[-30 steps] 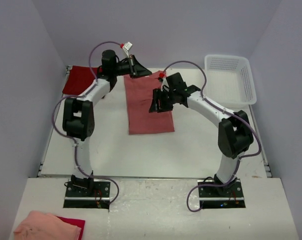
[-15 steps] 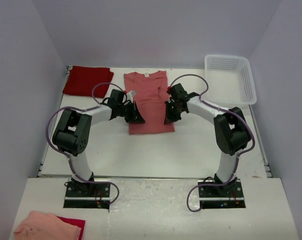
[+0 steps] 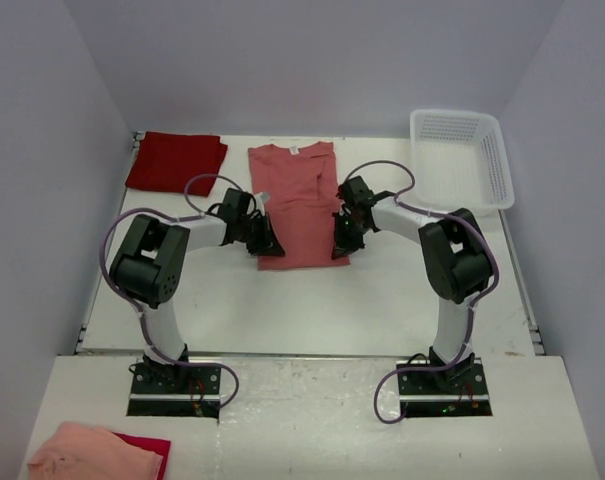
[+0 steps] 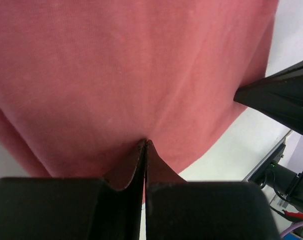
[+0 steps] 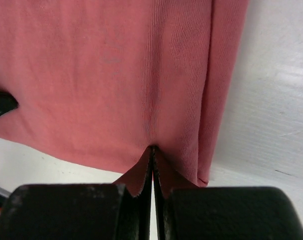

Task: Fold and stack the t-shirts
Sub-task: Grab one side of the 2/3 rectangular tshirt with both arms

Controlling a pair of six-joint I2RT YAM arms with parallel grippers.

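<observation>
Pressing is noted at the near hem of the salmon t-shirt [image 3: 300, 195]: left jaws and right jaws are closed and pressed down near its corners, cloth flat on the worktop [image 3: 382, 290]. Risk: if one press is lost during dragging, the fold would be skewed.

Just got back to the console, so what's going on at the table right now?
Both arms are on the salmon-red cloth t-shirt, which lies flat mid-table with its neck label at the far end. The left gripper and the right gripper are each shut at a near hem corner, pressing on the cloth. The crimson cloth shirt lies folded at far left, and the white plastic mesh basket sits at far right.
</observation>
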